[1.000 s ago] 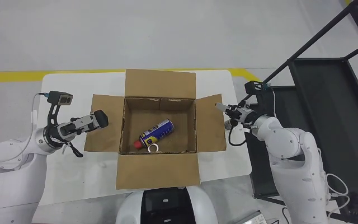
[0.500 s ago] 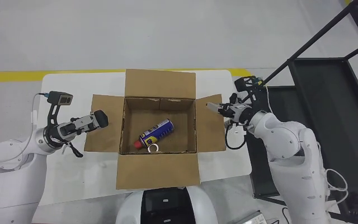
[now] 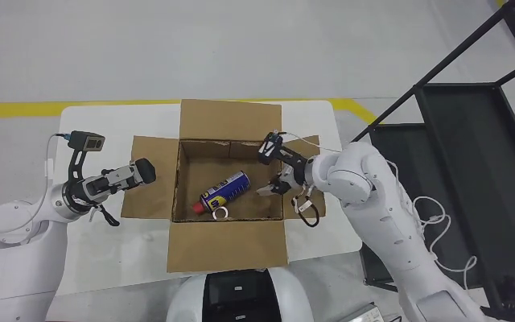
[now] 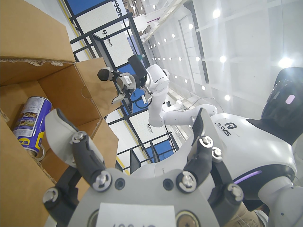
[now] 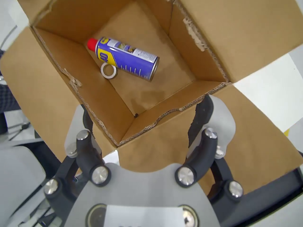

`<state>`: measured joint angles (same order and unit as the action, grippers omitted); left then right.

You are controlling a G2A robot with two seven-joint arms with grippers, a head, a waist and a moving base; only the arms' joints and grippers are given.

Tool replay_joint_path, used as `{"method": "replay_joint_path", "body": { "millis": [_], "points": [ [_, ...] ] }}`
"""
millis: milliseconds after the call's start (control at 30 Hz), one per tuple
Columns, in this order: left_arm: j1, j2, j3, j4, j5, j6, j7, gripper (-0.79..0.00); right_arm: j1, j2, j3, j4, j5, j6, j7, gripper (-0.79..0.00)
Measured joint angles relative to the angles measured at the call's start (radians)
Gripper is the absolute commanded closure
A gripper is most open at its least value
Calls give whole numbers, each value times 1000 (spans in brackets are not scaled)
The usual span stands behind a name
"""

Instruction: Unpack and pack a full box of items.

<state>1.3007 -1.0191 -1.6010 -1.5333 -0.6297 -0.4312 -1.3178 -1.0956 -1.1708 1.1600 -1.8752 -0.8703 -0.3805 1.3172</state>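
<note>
The white table [image 3: 96,121] carries the cardboard box [image 3: 231,121], which stands with all four flaps folded outward, so the opening step looks done. Going by how little is inside, the job seems to be either near the end of unpacking or barely into packing (the contents alone do not settle which). Either way, most of the handling of what is in the box appears left to do.

Two things lie on the box floor. The larger is a blue-and-yellow spray can [image 3: 224,191] with a red cap, lying on its side toward the wall nearest the robot. The smaller is a pale ring [image 3: 221,214], perhaps a tape roll, lying flat right against the can near its cap end.

The right gripper [image 5: 144,112] hangs above the box's right rim, looking down into it, fingers spread and holding nothing. The left gripper [image 4: 127,119] is over the left flap, also spread and empty.
</note>
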Motion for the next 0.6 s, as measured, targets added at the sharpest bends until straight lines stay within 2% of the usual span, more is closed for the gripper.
{"method": "replay_joint_path", "body": {
  "millis": [133,600],
  "points": [
    [0,0,0,0,0,0,0,-785,51,-8,-85,53,-50,-9,20,-785],
    [0,0,0,0,0,0,0,-785,52,-10,-90,60,-34,-14,7,-785]
  ]
}}
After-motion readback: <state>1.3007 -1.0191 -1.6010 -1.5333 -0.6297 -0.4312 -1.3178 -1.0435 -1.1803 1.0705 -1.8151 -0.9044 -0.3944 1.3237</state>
